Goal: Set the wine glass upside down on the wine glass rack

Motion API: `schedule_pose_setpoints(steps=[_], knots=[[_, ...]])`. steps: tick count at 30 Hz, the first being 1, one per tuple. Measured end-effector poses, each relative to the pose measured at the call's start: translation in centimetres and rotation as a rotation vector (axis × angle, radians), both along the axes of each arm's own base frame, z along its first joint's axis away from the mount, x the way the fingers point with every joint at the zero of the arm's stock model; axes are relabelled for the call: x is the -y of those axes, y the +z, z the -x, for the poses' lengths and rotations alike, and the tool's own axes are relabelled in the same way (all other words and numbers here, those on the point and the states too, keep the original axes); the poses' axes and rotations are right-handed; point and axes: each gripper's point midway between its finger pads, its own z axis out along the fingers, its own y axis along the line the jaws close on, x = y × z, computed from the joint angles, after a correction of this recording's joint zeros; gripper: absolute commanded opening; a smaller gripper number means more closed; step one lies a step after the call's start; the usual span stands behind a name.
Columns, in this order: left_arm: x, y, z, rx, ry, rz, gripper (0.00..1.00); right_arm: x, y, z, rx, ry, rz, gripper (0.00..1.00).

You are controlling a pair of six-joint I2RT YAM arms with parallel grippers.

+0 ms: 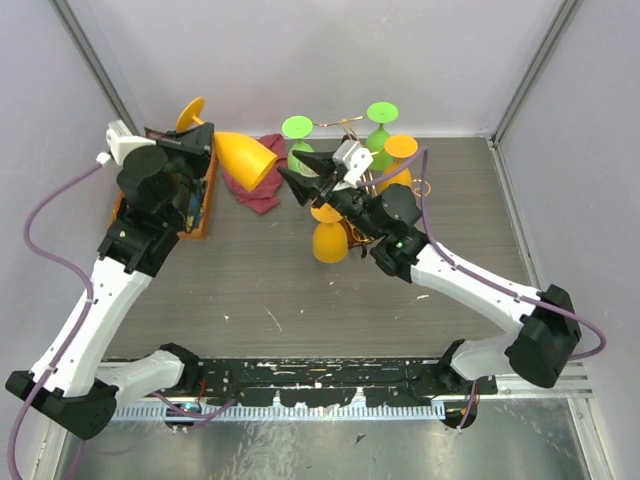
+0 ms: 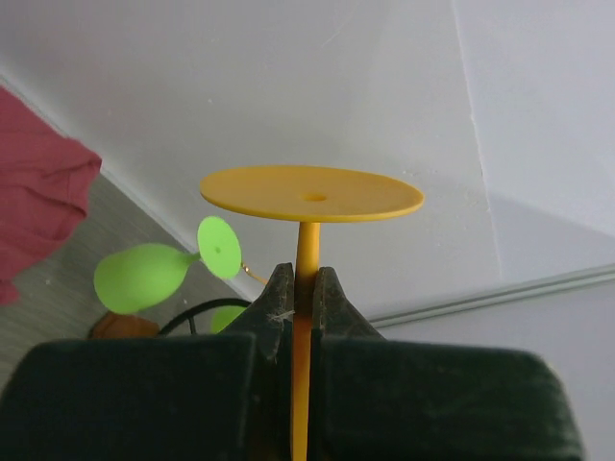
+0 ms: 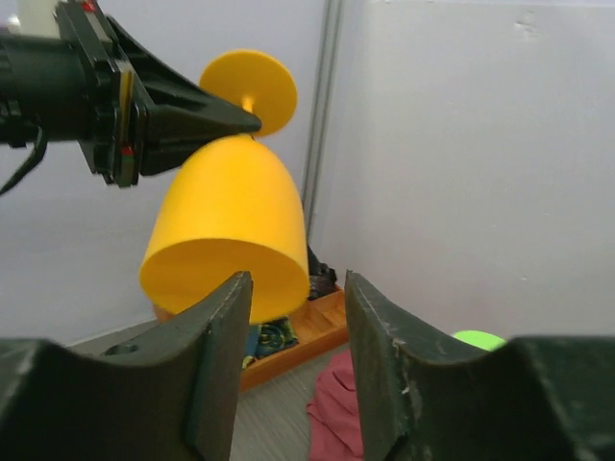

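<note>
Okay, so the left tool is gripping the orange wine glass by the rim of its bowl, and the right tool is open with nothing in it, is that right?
Not quite. The left tool grips the orange wine glass by its stem, not by the rim of its bowl; the left wrist view shows the fingers shut on the stem under the foot. The right tool is open with nothing in it, as you said.

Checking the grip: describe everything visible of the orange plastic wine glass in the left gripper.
The orange plastic wine glass looks opaque and matte: rounded bowl, thin stem, flat round foot with a centre hole. It is airborne, tilted, mouth below foot. The left gripper is shut on its stem; nothing else touches it.
</note>
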Motion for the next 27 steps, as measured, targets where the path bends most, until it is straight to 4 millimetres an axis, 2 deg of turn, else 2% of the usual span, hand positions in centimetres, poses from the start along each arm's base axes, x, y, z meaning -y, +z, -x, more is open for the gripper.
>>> schedule_pose_setpoints(steps=[6, 11, 14, 17, 20, 23, 27], knots=[[0.2, 4.9, -0.1, 0.143, -0.026, -0.268, 0.00, 3.1, 1.2, -0.3, -0.004, -0.134, 0.013, 0.78], [1.4, 6.6, 0.1, 0.255, -0.091, -0.538, 0.00, 4.9, 1.6, -2.5, -0.088, -0.247, 0.084, 0.82], [2.4, 6.4, -0.2, 0.287, -0.131, -0.671, 0.00, 7.3, 3.2, -5.6, -0.122, -0.334, 0.101, 0.83], [4.3, 6.1, -0.5, 0.316, -0.163, -0.818, 0.00, 13.0, 4.9, -10.1, -0.158, -0.479, 0.082, 0.84], [7.8, 6.6, 0.1, 0.383, -0.219, -0.953, 0.00, 19.0, 4.9, -13.9, -0.212, -0.628, 0.083, 0.84], [12.2, 7.4, 1.5, 0.484, -0.271, -1.068, 0.00, 24.2, 3.7, -16.6, -0.276, -0.750, 0.087, 0.84], [18.7, 7.0, 5.1, 0.627, -0.380, -1.160, 0.00, 29.9, 0.8, -18.1, -0.388, -0.866, 0.093, 0.84]])
